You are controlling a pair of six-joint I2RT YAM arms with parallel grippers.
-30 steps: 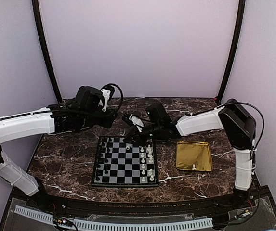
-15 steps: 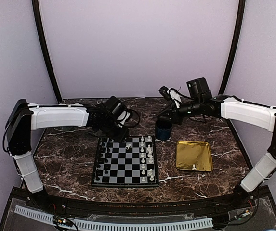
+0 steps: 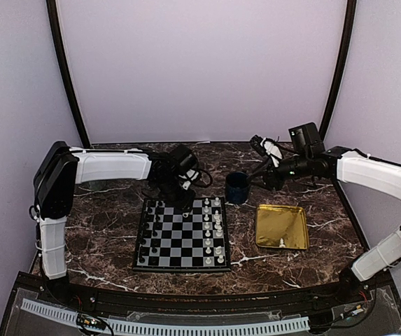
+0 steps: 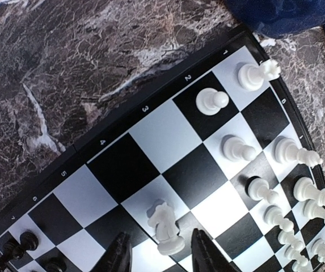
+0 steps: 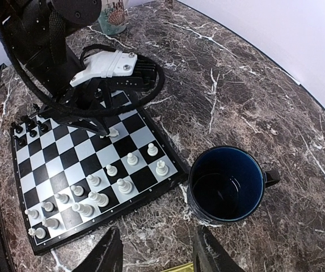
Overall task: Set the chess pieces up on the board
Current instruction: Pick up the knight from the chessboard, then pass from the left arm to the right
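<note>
Reaching over the dark marbled desk (image 3: pixel 102 231), the left gripper (image 4: pixel 161 241) hovers low at the far edge of the board (image 3: pixel 179 241). Its fingers stand apart on either side of a cream-white knight (image 4: pixel 165 226), and a sliver of board shows between the piece and each finger. The knight lies on its side, well apart from its fellows.

Most of the chess pieces (image 3: pixel 217 225) stand in two files along the board's right side. The tiny black pieces (image 3: pixel 151 231) line the left side. One more white piece (image 3: pixel 282 243) stands in the gold tray (image 3: pixel 281 225), which lies on the desk just right of the board.

The right gripper (image 5: pixel 156 228) hangs above the desk beyond the board's far right corner, with its fingers partly open and nothing between them. A dark blue mug (image 5: pixel 227 184) stands upright just beside that corner, its handle turned away from the board.
</note>
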